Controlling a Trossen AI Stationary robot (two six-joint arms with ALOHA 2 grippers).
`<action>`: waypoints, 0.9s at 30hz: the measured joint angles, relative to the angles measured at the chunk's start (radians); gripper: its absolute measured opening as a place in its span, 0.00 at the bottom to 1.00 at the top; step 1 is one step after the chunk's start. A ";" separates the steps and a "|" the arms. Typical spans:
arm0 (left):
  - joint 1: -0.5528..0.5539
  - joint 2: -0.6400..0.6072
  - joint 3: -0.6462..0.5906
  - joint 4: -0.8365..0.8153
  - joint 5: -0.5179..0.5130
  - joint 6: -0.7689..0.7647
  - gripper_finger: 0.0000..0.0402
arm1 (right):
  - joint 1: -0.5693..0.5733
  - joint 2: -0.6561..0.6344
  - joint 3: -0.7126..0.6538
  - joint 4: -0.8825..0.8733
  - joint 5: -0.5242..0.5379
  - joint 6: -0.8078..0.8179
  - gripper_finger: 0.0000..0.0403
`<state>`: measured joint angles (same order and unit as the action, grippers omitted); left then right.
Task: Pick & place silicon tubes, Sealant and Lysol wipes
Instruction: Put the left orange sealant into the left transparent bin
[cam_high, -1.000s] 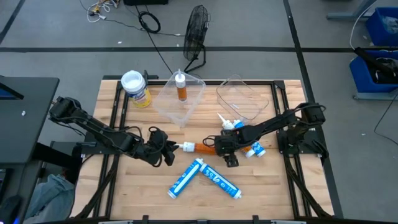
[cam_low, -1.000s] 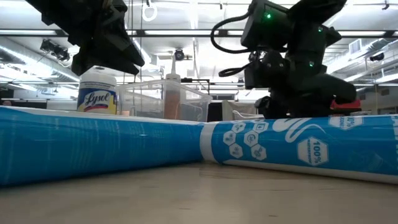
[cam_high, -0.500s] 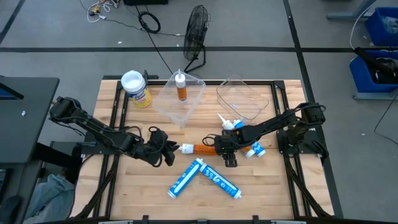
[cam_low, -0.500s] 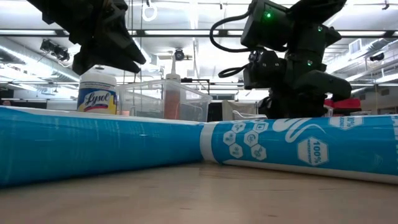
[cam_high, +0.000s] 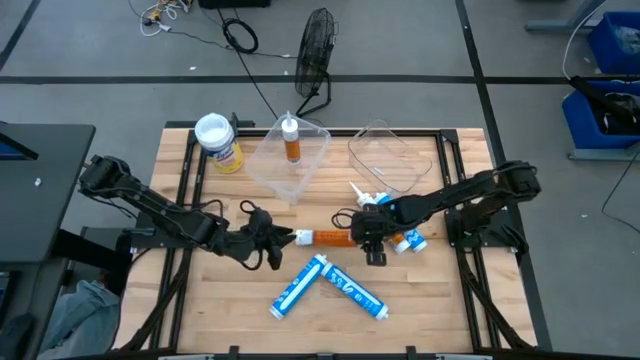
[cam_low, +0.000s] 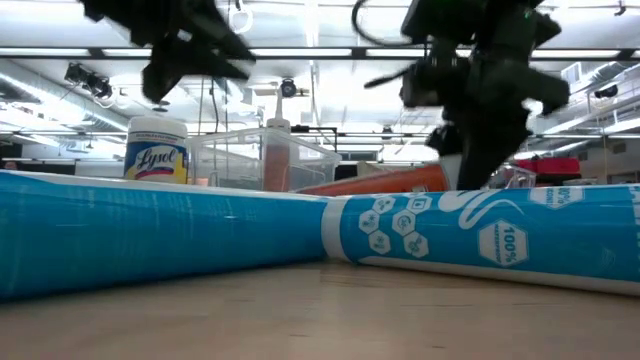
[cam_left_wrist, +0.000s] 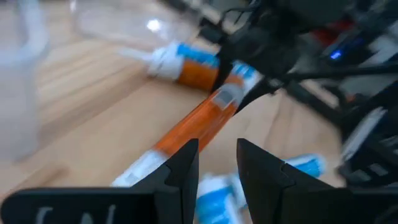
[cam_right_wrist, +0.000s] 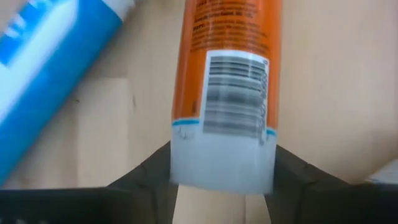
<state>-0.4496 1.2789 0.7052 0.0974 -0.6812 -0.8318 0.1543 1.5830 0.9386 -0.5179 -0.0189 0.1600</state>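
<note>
An orange sealant tube lies across the table's middle, its white nozzle toward the left. My right gripper is shut on its base end. My left gripper is open at the nozzle end; in the left wrist view the tube runs past one finger, and I cannot tell whether they touch. The yellow Lysol canister stands on its base at the far left. Two blue-white tubes lie flat near the front. My right gripper pinches the orange tube's flat base end between its two fingers, coming down steeply from above. In the low view the tube is tilted, base end raised.
A clear bin at the back holds another orange tube upright; a second clear bin stands to its right. Two more tubes lie beside my right gripper. A fan stands beyond the far edge.
My right gripper has risen with the orange tube's base end, so the tube now tilts with its nozzle end low. My left gripper has gone a little toward the table's right, closer to the nozzle.
</note>
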 joint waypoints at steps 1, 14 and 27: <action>0.000 -0.004 0.000 0.034 -0.003 0.026 0.28 | 0.000 -0.015 0.000 0.002 0.000 0.004 0.44; 0.027 -0.017 0.000 0.129 -0.015 0.119 0.28 | 0.000 -0.005 0.000 0.006 0.006 -0.010 0.43; 0.027 -0.017 0.000 0.114 -0.082 0.122 0.28 | -0.006 0.099 0.000 0.051 -0.002 -0.012 0.50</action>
<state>-0.4226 1.2619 0.7055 0.2119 -0.7635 -0.7096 0.1486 1.6824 0.9386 -0.4669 -0.0204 0.1483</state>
